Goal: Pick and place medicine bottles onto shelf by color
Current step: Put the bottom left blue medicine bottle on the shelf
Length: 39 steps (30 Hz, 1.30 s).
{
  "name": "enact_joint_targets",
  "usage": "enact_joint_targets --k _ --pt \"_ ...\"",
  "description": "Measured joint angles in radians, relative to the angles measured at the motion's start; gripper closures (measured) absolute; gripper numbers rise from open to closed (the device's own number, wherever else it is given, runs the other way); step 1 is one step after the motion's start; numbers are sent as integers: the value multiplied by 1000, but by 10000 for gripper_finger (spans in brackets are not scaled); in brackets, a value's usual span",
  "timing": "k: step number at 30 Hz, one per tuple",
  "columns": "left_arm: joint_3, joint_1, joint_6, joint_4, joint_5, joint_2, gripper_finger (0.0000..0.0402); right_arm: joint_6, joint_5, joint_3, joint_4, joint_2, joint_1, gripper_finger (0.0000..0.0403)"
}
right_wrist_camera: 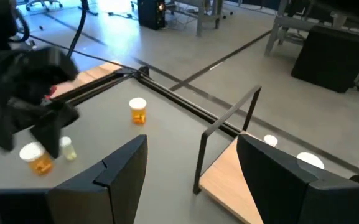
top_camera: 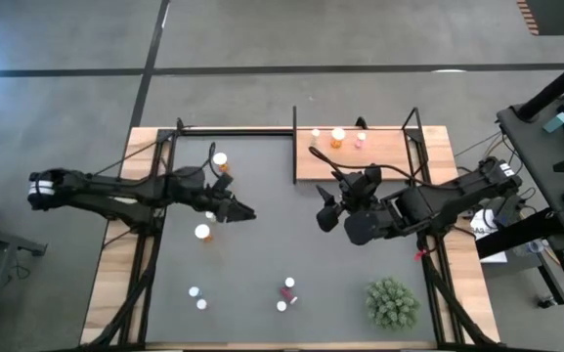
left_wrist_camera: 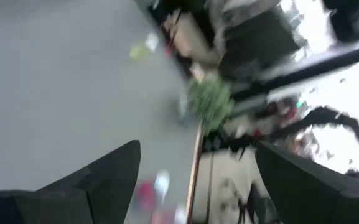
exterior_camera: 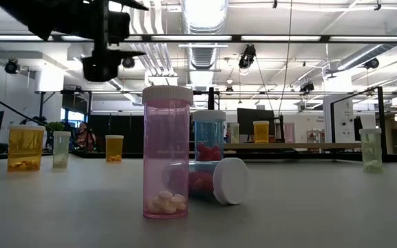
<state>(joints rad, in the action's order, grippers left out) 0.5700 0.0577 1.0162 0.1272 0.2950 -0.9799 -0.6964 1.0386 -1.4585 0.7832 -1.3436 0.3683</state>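
Three medicine bottles (top_camera: pixel 337 136) stand on the shelf (top_camera: pixel 379 164) at the mat's far right corner. Both grippers, left (top_camera: pixel 246 212) and right (top_camera: pixel 325 209), hover empty, jaws partly open; a hasty descent could topple the orange bottle (top_camera: pixel 202 233).

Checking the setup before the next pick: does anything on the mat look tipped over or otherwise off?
Yes. In the low view, one bottle lies on its side behind the upright pink bottle, white cap facing the camera. The other bottles in view stand upright.
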Motion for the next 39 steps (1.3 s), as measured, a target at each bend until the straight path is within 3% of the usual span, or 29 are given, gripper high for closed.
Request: enact_joint_targets --k 5,9,15,20,27,31,35,39 --pt "71 -81 77 -354 100 24 100 0 0 0 15 14 0 165" --pt "94 -212 188 -552 144 39 100 -2 0 0 23 18 0 165" --pt "88 -457 432 -570 138 43 100 -10 0 0 23 18 0 165" --pt "80 -578 541 -558 118 7 100 -9 0 0 24 18 0 165" --pt "110 -621 579 -731 105 -62 100 -2 0 6 30 17 0 165" --pt "130 -630 584 -822 29 -83 100 27 0 6 30 17 -7 165" --pt "134 -630 613 -827 -41 -119 100 66 1 7 30 18 -9 165" --pt "137 -647 645 -828 -49 -181 100 69 0 7 30 20 -14 165"
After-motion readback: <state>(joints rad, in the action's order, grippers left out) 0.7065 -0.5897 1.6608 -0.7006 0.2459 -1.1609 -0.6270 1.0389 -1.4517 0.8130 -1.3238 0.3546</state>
